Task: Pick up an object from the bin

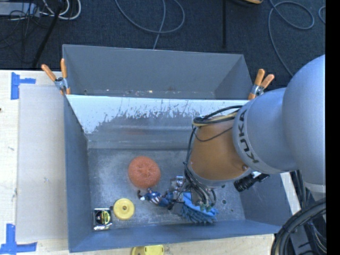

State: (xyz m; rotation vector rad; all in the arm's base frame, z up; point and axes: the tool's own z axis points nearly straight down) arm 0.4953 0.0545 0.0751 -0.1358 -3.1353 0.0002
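My gripper point(187, 191) is low in the bin's front right part, mostly hidden under the arm's orange cover. Directly below it lies a blue bristly brush point(200, 212), and the gripper touches or nearly touches its top. A small blue and dark thing point(154, 197) lies just left of the gripper on the bin floor. An orange-red ball point(144, 171) rests a little further left and back.
A yellow round disc point(124, 208) and a yellow and black tape measure point(102, 218) lie near the front left corner. The arm reaches in from the right and covers the bin's right side.
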